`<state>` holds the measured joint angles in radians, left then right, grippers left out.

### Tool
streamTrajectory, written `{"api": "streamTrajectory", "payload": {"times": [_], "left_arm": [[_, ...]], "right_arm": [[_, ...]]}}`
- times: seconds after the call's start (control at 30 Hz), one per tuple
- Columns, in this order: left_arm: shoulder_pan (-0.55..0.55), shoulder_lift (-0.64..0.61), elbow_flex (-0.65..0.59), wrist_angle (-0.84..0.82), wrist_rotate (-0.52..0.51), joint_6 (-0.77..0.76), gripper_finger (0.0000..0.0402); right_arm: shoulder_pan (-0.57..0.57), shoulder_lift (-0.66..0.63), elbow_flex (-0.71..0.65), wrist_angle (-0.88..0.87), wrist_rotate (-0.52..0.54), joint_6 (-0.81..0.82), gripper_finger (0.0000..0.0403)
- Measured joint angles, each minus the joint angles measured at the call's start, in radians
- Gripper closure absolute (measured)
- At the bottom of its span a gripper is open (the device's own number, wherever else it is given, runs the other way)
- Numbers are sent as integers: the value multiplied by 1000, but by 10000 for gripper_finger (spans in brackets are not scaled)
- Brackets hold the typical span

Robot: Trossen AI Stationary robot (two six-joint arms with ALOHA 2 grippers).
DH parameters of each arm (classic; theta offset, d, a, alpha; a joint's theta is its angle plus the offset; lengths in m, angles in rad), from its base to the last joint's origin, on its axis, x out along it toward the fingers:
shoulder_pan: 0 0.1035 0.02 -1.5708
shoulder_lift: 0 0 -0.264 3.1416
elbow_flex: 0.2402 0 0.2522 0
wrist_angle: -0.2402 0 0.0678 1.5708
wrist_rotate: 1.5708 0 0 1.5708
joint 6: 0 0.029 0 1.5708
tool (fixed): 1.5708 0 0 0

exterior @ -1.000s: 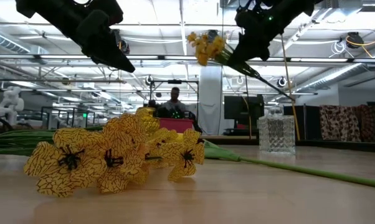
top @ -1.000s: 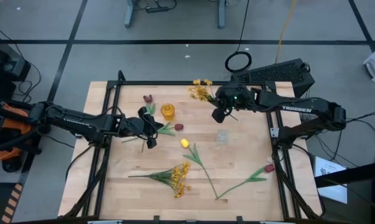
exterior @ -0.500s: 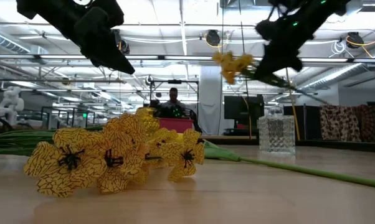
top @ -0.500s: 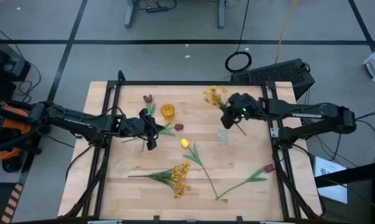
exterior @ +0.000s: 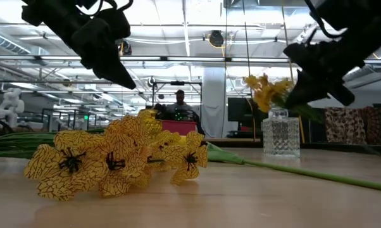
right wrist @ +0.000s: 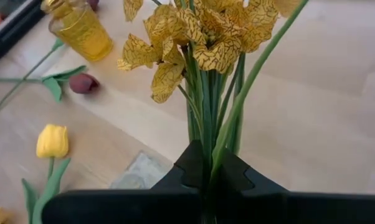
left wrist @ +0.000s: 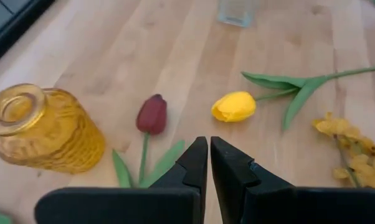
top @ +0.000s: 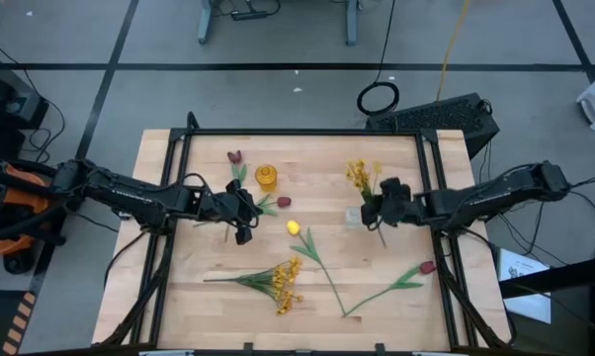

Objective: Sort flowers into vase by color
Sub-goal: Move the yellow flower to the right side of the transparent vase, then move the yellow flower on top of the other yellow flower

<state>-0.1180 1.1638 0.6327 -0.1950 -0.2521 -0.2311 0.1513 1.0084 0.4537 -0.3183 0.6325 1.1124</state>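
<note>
Right gripper (right wrist: 206, 163), fingers clamped on the green stems of a yellow blossom spray (right wrist: 200, 31), holds it raised at the table's right side, just beside the clear glass vase (top: 354, 215); blossoms stand above the fingers, stems bunched, presumably to feed them down the vase neck. Left gripper (left wrist: 208, 163), fingers closed and holding nothing, hangs over the left-centre, above a dark-red tulip (left wrist: 151, 114) lying near the amber vase (left wrist: 41, 127). Yellow tulip (top: 294, 227) lies mid-table; a second yellow spray (top: 284, 281) lies nearer.

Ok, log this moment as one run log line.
right gripper: shut on yellow spray, beside clear vase | left gripper: shut, empty, above dark-red tulip
</note>
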Motion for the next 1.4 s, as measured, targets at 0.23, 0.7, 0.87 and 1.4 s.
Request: {"api": "streamTrajectory", "payload": {"times": [0.23, 0.7, 0.87, 1.4], "left_arm": [[-150, 14, 0, -8, 120, -24, 372], [-413, 201, 0, 3, 121, -254, 235], [-481, 301, 0, 52, 80, -338, 166], [-547, 506, 5, 252, 5, -389, 174]], "right_arm": [[55, 76, -44, -10, -7, 196, 376], [89, 236, -45, 1, -25, 343, 302], [101, 222, -45, 1, -37, 349, 273], [201, 157, 143, -268, 6, 318, 214]]}}
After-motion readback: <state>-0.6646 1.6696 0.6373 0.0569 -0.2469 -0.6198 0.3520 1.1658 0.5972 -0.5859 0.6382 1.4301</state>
